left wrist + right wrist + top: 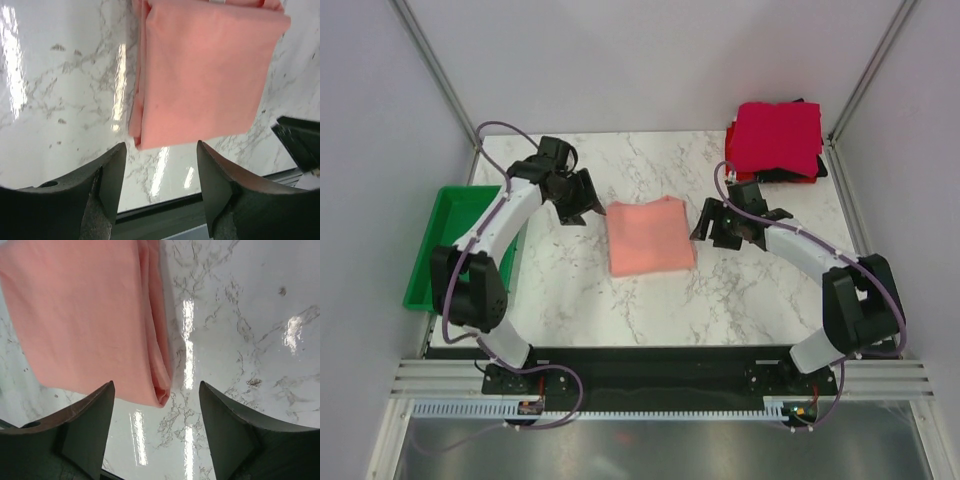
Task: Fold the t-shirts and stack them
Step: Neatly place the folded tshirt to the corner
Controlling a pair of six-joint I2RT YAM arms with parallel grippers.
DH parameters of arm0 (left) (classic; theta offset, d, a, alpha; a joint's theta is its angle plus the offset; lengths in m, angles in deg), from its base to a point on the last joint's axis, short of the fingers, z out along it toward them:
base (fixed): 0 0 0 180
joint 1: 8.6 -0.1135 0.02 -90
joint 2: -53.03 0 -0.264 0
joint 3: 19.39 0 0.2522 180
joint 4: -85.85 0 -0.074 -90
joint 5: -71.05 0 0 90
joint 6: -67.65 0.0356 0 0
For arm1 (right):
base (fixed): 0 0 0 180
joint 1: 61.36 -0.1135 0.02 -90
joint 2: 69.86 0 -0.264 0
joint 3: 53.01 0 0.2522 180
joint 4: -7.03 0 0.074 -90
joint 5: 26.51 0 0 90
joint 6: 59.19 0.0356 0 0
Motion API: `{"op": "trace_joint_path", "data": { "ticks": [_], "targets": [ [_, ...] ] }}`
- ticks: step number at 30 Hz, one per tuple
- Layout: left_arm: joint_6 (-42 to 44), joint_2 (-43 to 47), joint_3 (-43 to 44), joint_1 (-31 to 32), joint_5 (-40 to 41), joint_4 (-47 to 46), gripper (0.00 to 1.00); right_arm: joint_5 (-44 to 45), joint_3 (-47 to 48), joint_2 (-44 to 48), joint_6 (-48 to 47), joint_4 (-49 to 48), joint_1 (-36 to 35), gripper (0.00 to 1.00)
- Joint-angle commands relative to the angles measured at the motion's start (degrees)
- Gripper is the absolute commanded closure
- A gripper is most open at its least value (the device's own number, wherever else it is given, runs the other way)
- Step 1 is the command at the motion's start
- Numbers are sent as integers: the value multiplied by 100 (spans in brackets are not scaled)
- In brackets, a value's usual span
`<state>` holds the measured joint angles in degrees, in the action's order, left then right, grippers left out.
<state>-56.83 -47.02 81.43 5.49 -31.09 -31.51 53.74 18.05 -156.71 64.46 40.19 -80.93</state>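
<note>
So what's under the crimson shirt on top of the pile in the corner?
Under the crimson shirt, edges of a red shirt and a black shirt peek out. How many lie beneath is covered, so I cannot tell.

A white marbled bench [570, 290] carries a folded salmon-pink t-shirt [650, 236] at centre, a crimson-topped stack of shirts [777, 140] far right, and a green tray [440, 255] at its left edge.

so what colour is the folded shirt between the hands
Plain salmon pink; the folded shirt shows best in the top external view.
</note>
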Motion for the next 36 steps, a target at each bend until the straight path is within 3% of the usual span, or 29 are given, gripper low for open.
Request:
{"op": "trace_joint_path", "data": {
  "ticks": [1, 5, 8, 9, 12, 14, 16, 21, 22, 24, 28, 36],
  "targets": [
    [117, 1064, -838, 59, 10, -28, 35, -263, -298, -341, 195, -718, -82, 26],
    [126, 2556, -1911, 59, 63, -19, 38, -307, -333, -727, 247, -929, -354, 35],
    [187, 3226, -2455, 59, 177, -2, 38, -316, -421, -983, 317, -1183, -582, 48],
    [205, 3568, -2562, 59, 212, 25, 38, -307, -456, -1070, 361, -1245, -644, 59],
    [284, 4027, -2826, 59, 343, 174, 38, -220, -587, -1063, 589, -1333, -986, 77],
    [336, 4142, -2888, 59, 449, 349, 38, -167, -658, -1001, 756, -1395, -1371, 82],
    [363, 4256, -2897, 50, 537, 437, 38, -228, -720, -869, 959, -1465, -1601, 77],
    [477, 4397, -2818, 50, 546, 578, 38, 420, -694, -247, 811, -739, -1726, 10],
    [503, 4432, -2801, 50, 564, 596, 38, 466, -659, -158, 653, -623, -1682, 6],
    [609, 4494, -2757, 50, 642, 649, 38, 335, -685, 150, 555, -481, -1489, 2],
    [820, 4687, -2791, 50, 915, 675, 38, 1, -869, 502, 406, -647, -822, 2],
    [1057, 5425, -2932, 50, 1749, 631, 39, -1116, -712, -604, 441, -1763, -284, 5]
  ]
}}
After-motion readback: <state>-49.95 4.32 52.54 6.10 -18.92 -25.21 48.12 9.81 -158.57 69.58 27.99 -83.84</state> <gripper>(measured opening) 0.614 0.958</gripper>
